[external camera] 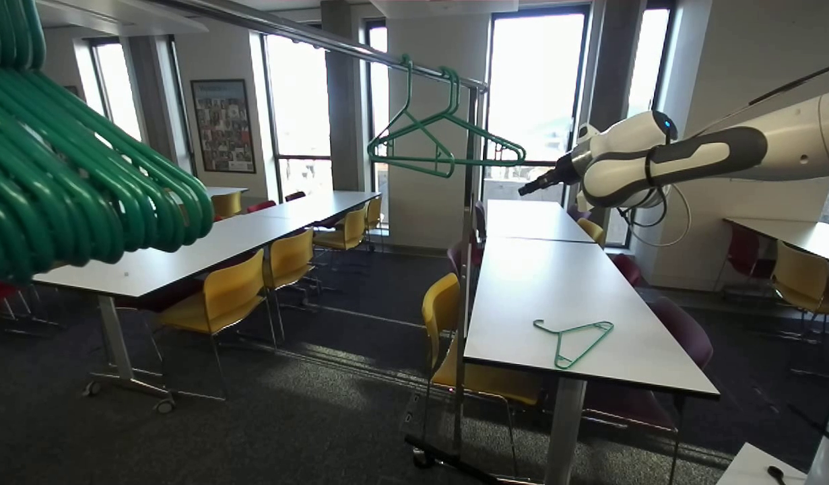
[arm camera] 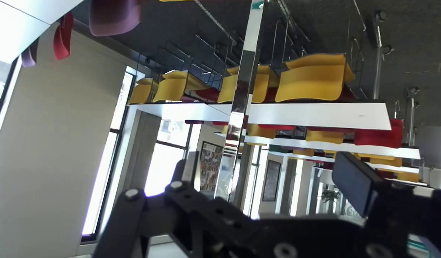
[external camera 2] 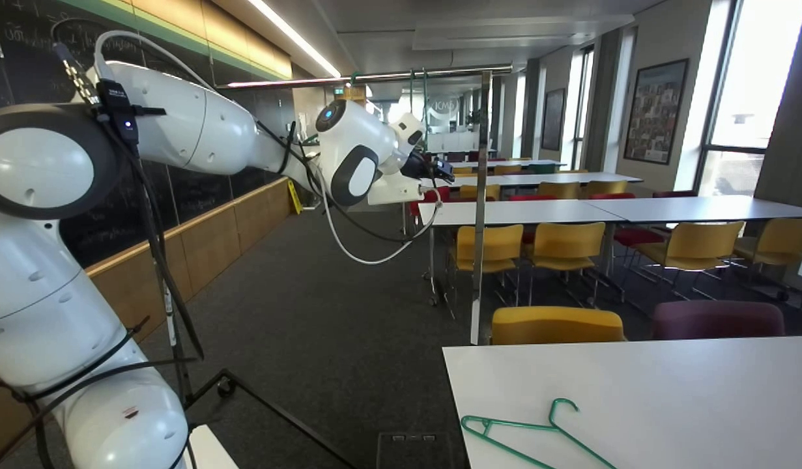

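My gripper hangs in the air beside the end of a metal clothes rail, above the far part of a white table. In the wrist view, where the room appears upside down, the gripper is open with wide-apart fingers and nothing held. Several green hangers hang near the rail's end, to the gripper's left in that exterior view, apart from it. A single green hanger lies flat on the table; the same hanger shows in the other camera's exterior picture. Many more green hangers crowd the near left.
The rail ends at a shiny upright post, which also crosses the wrist view as a post. The white table has yellow and purple chairs around it. More tables and chairs stand beyond. Cables loop below the wrist.
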`<action>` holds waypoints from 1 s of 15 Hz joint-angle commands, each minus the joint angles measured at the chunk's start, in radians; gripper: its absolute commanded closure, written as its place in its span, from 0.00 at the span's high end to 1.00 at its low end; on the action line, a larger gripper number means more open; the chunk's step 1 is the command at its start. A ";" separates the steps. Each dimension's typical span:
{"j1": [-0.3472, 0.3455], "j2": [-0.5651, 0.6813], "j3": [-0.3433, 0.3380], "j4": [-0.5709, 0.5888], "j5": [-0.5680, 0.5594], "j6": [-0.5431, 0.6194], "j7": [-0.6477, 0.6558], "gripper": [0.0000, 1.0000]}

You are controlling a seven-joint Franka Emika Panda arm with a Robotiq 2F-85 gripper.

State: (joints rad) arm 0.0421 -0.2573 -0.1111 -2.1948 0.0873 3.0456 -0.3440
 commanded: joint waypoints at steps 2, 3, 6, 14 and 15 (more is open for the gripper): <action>0.000 0.000 0.000 0.000 0.000 0.000 0.000 1.00; 0.068 0.002 -0.041 0.003 0.055 0.023 -0.059 1.00; 0.228 0.003 -0.134 0.022 0.180 0.062 -0.196 1.00; 0.468 0.025 -0.361 0.072 0.197 0.187 -0.525 1.00; 0.496 0.015 -0.399 0.066 0.184 0.177 -0.580 1.00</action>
State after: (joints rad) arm 0.4767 -0.2497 -0.4217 -2.1463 0.3087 3.1959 -0.7960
